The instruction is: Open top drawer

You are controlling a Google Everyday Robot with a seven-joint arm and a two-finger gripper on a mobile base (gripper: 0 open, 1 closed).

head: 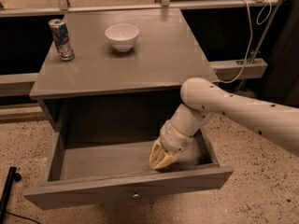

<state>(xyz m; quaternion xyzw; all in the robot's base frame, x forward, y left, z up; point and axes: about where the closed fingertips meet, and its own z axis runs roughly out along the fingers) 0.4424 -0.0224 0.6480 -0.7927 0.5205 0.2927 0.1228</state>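
The top drawer (126,186) is a grey wooden drawer pulled far out of the grey cabinet (126,55). Its deep box is open to view and holds nothing but my gripper. A small round metal knob (135,195) sits at the centre of its front panel. My gripper (161,160), with tan fingers, reaches down inside the drawer box at its right side, just behind the front panel. My white arm (233,111) comes in from the right over the drawer's right wall.
A white bowl (122,36) and a drink can (61,39) stand on the cabinet top. A white cable (252,41) hangs at the back right. A black object (8,185) lies on the speckled floor at the left.
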